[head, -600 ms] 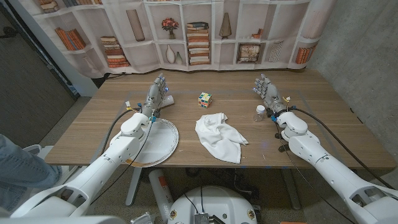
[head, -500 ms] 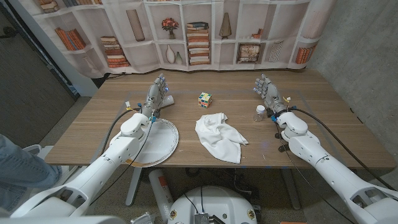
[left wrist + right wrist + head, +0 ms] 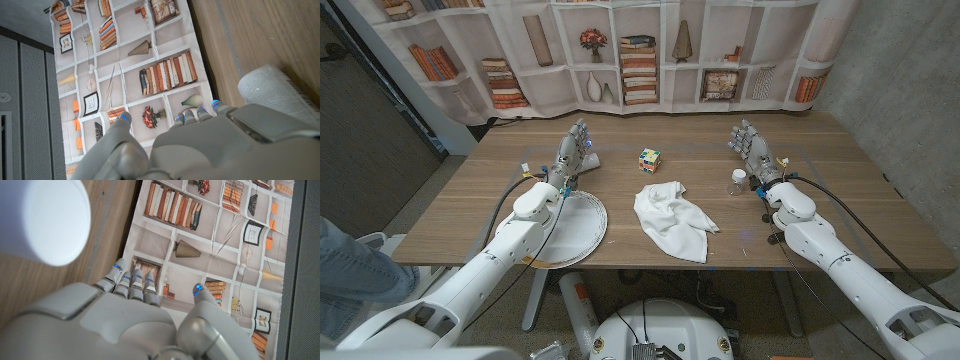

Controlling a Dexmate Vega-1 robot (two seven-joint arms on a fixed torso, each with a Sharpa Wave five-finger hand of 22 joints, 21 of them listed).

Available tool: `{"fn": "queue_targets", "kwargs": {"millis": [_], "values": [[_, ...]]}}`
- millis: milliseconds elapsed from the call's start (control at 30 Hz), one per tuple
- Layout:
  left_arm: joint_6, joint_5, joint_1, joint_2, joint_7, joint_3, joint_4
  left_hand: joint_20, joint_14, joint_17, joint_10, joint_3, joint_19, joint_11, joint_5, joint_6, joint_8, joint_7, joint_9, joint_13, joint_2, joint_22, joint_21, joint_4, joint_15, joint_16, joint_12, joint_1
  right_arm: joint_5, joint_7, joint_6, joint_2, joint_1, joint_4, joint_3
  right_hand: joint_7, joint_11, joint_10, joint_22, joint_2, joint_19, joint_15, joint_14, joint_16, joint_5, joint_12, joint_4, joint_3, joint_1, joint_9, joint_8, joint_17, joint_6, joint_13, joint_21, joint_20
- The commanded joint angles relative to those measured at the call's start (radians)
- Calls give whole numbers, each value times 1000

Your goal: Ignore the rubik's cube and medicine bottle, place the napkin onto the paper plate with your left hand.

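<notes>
Napkin [image 3: 672, 220] lies crumpled on the worktop [image 3: 860, 190] at the centre of the head frame, touching nothing else, with the paper plate [image 3: 575, 228] well to its left in the picture and a strip of bare wood between them. My left robot hand [image 3: 573, 152] stands at the plate's far edge, fingers [image 3: 190, 116] apart and reaching up, holding nothing. My right robot hand [image 3: 748, 145] is the same on the right side of the frame: spread, empty, idle.

What worries me first is the rubik's cube [image 3: 649, 159], which sits just above the napkin's upper edge in the frame. If I come across low from the plate side, my fingers or forearm could nudge it.

The cloth itself is the second risk. It is loose and folded on itself, so a shallow pinch may catch only one layer and let it slip out, or leave a corner trailing off the plate.

The plate looks light; my arm crosses over its upper part, and dragging the cloth onto it could shove it along the worktop.

The medicine bottle [image 3: 738, 181] stands right of the napkin, near my right robot hand, so that arm is best left where it is.
</notes>
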State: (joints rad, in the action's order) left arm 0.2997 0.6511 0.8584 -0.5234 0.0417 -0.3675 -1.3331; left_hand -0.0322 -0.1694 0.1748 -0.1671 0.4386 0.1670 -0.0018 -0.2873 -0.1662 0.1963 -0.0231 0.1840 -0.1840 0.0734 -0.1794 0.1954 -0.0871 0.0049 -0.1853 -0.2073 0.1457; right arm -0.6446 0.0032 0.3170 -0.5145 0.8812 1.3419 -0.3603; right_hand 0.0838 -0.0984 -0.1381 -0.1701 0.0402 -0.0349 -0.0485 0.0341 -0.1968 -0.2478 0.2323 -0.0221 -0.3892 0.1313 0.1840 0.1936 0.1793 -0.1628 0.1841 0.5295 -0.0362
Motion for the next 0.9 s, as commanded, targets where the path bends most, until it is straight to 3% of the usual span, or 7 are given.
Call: {"fn": "queue_targets", "kwargs": {"millis": [33,167,367,467,633,900], "values": [[8,-31,14,-24,-19,1,-40,-18,-169,4,-89,4,203,-4,-5,-73,6,0,2,-3,-2,-2,5,5,1,-5,-8,11,19,-11,36,-8,18,28,8,-2,-1,-11,-3,-2,-8,1,9,-6,-4,4,-6,-3,14,5,7,2,-10,1,-2,-15],[7,-33,22,-33,-24,6,-52,-15,-168,4,-88,4,202,-4,-5,-70,6,1,2,-3,-3,-2,5,6,2,-5,-8,14,29,-25,33,-15,24,47,11,-4,0,-15,-3,-3,-10,4,14,-7,-4,5,-7,-3,15,5,8,2,-13,1,-5,-15],[6,-30,31,-42,-25,12,-60,-5,-164,4,-85,5,201,-3,-6,-62,9,2,2,-3,-7,-2,6,9,3,-5,-8,20,37,-43,32,-17,33,66,14,-27,8,-122,-5,-13,-68,1,113,-29,0,45,-8,6,4,12,37,10,-109,16,-22,4],[8,-31,36,-48,-23,15,-65,-1,-163,4,-83,6,200,-4,-6,-61,9,3,2,-3,-8,-2,6,10,3,-5,-9,22,41,-39,39,-20,35,70,13,-30,9,-125,-5,-14,-82,5,134,-34,1,47,-9,6,4,14,39,10,-119,19,-23,9],[19,-36,49,-60,-21,20,-82,5,-161,4,-82,6,199,-5,-7,-60,9,3,3,-3,-10,-2,6,12,3,-5,-8,27,40,-33,49,-22,42,79,15,-55,7,-99,-5,-13,-86,1,132,-25,3,37,-18,7,11,14,19,10,-78,21,-35,19],[38,-47,70,-75,-24,27,-107,17,-159,4,-82,9,198,-5,-7,-62,7,6,3,-3,-14,-2,6,18,5,-5,-7,36,53,-45,51,-26,47,91,15,-60,5,-82,-5,-14,-75,-2,116,-14,5,29,-23,7,16,15,16,9,-72,20,-48,19]]}}
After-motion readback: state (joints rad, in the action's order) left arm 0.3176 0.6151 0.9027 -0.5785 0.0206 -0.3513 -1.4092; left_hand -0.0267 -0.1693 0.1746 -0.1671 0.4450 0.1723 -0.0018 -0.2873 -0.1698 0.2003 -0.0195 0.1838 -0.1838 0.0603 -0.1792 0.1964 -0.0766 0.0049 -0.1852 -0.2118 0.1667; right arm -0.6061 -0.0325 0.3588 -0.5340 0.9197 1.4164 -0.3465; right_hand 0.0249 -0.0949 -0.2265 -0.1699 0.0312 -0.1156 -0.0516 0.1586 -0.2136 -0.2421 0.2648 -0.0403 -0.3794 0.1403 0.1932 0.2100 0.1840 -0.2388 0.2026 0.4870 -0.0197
